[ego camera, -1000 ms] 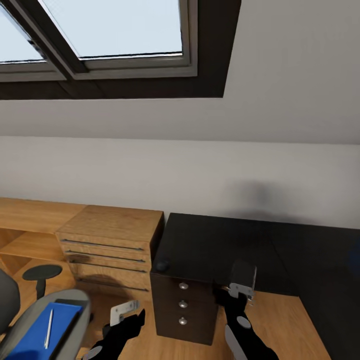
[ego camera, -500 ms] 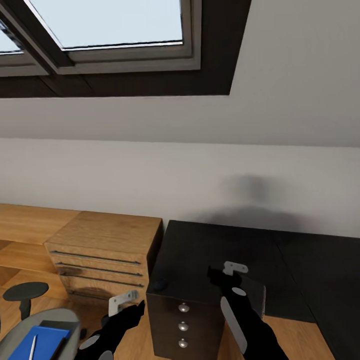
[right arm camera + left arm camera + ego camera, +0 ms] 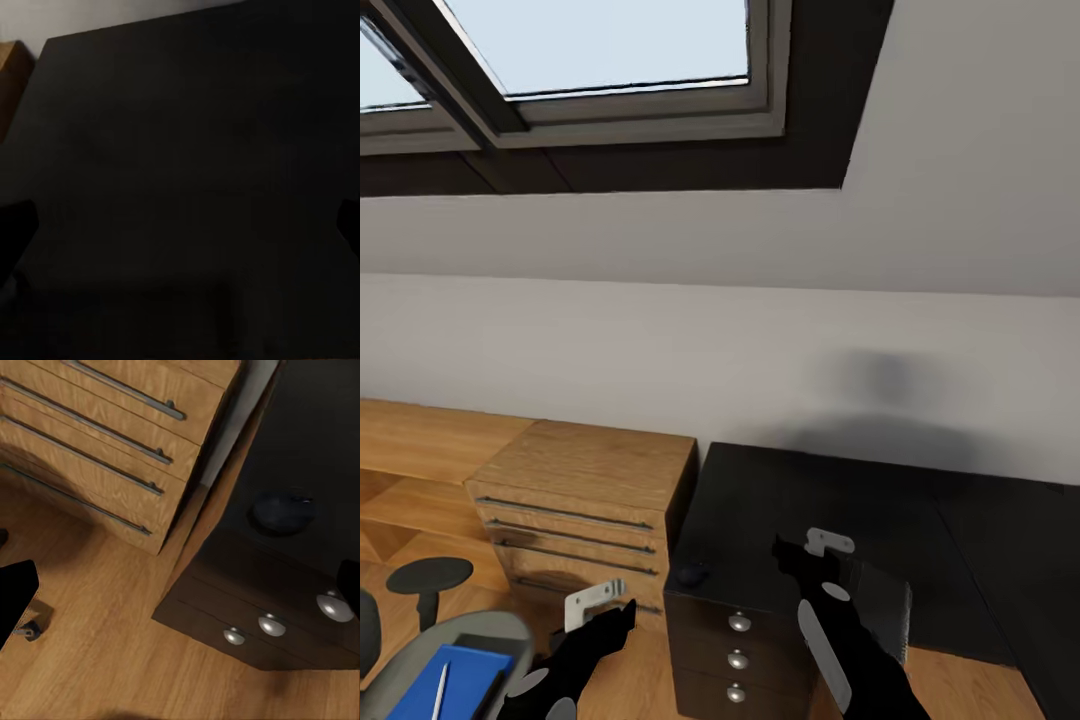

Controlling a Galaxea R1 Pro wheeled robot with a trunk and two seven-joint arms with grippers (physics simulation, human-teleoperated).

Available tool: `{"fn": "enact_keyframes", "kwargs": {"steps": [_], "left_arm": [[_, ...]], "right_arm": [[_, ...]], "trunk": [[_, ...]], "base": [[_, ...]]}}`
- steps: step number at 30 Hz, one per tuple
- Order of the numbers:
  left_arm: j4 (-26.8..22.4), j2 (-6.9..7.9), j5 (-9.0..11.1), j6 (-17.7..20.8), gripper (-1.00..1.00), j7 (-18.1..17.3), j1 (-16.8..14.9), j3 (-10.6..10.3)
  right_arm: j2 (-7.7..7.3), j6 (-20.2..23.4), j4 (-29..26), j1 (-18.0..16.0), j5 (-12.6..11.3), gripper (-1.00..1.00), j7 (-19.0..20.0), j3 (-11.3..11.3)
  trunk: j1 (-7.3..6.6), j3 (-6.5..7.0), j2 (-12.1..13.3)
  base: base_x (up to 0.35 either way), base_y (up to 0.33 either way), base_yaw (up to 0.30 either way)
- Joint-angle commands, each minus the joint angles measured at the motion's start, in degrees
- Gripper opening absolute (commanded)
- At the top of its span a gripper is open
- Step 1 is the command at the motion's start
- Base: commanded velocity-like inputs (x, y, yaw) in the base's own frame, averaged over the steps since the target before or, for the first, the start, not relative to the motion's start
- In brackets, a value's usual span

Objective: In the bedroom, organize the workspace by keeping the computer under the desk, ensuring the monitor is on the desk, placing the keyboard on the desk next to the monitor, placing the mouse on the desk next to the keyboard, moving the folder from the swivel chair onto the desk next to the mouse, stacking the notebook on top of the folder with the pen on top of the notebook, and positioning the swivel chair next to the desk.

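The black-topped desk with its drawer unit stands at the right. The small black mouse lies on the near left corner of the desktop. My right gripper hovers open over the bare dark top. A greyish flat slab, apparently the notebook, lies by the desk's front edge beside my right forearm. My left gripper is open above the floor, left of the drawer unit. The blue folder with the pen on it rests on the grey swivel chair at the lower left.
A light wooden drawer cabinet butts against the desk's left side, with a lower wooden shelf beyond it. A black round pad on a post stands by the chair. A sloped wall with a skylight rises behind.
My right gripper has moved forward over the desktop, past the grey slab that was at its tip a second ago. The head view has shifted a little; the left arm has barely moved.
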Motion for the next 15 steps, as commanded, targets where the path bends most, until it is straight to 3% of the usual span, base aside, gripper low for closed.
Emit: {"fn": "enact_keyframes", "kwargs": {"steps": [1, 8, 15], "left_arm": [[-0.2, 0.04, 0.5, 0.0, 1.00, 0.5, 0.0, -0.2], [-0.4, 0.01, 0.5, 0.0, 1.00, 0.5, 0.0, -0.2], [-0.4, 0.01, 0.5, 0.1, 1.00, 0.5, 0.0, -0.2]], "right_arm": [[-0.02, 0.0, 0.2, 0.0, -0.4, 1.00, -0.4, 0.2], [-0.01, -1.2, 1.8, 0.0, -0.4, 1.00, -0.3, 0.3], [0.10, -3.9, 4.9, 0.0, -0.3, 1.00, -0.2, 2.7]], "trunk": [[0.05, -0.10, -0.1], [0.05, -0.24, -0.1], [0.05, -0.40, -0.1]], "base": [[0.224, 0.101, 0.250], [0.211, 0.104, 0.256], [0.036, 0.019, 0.261]]}}
